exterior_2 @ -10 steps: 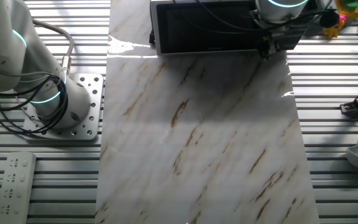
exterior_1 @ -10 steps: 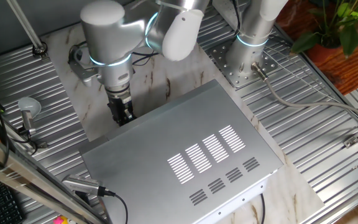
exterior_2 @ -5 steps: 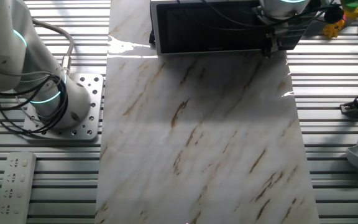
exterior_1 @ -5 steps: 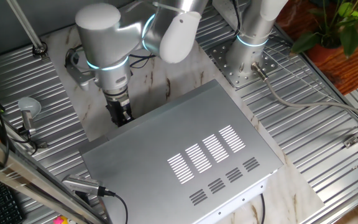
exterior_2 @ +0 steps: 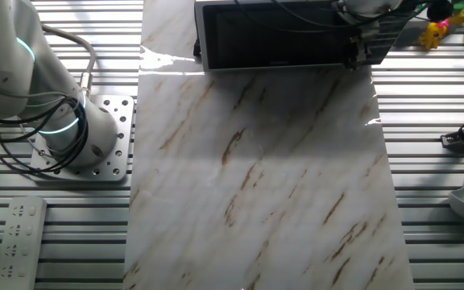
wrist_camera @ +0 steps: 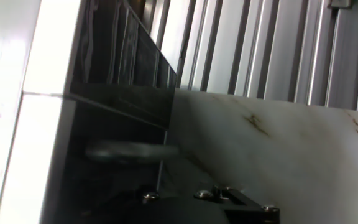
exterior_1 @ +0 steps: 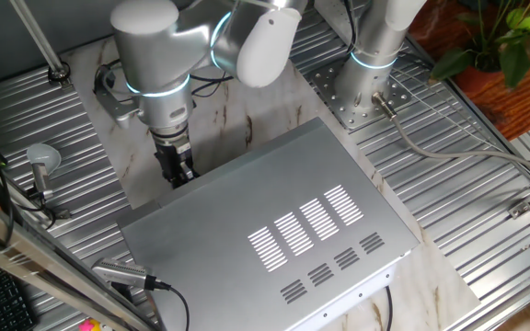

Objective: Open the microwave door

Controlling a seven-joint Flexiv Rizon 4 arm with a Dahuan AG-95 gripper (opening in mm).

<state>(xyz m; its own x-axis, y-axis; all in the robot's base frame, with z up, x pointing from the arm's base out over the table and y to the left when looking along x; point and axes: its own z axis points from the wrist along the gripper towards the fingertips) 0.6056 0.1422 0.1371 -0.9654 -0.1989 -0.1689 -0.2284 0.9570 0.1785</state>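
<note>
- Hand view looks along the flat black glassy microwave door (wrist_camera: 120, 68), with a white marble-patterned sheet (wrist_camera: 278, 149) beside it.
- One fixed view shows the large silver-grey slotted microwave (exterior_1: 274, 230) on the ribbed metal tabletop (exterior_1: 486, 202).
- At the microwave's front corner, the black pincer (exterior_1: 177, 170) points down, against the door's edge (exterior_2: 272, 36).
- Whether the pincer is wide or narrow, I cannot tell.

silver slotted microwave (exterior_1: 283, 221), black glossy door (exterior_2: 268, 36), brown-veined white marble mat (exterior_2: 256, 177)
</note>
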